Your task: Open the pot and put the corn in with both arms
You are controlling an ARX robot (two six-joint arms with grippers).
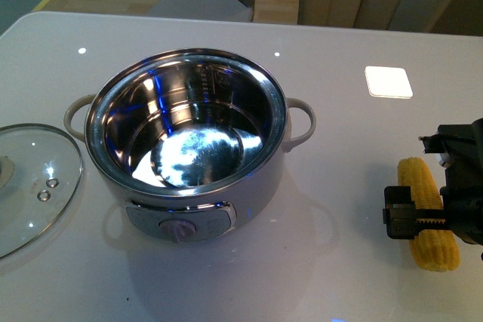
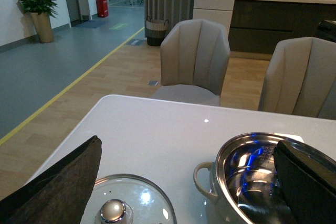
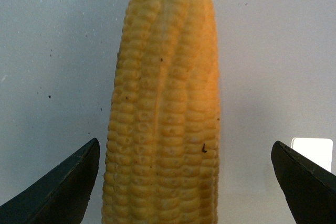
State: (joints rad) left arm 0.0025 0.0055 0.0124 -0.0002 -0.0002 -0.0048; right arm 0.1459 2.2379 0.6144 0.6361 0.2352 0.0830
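The right end effector (image 3: 185, 141) straddles the corn cob (image 1: 420, 182), fingers apart; the cob lies on the worktop (image 1: 339, 262), right of the pot (image 1: 260, 179). The left end effector (image 2: 187, 142), also spread, holds nothing. The glass lid (image 1: 30, 179) is already off, so grasping and loading the cob remain.

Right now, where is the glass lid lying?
In the front view the glass lid lies flat on the table at the far left, just beside the left handle of the pot.
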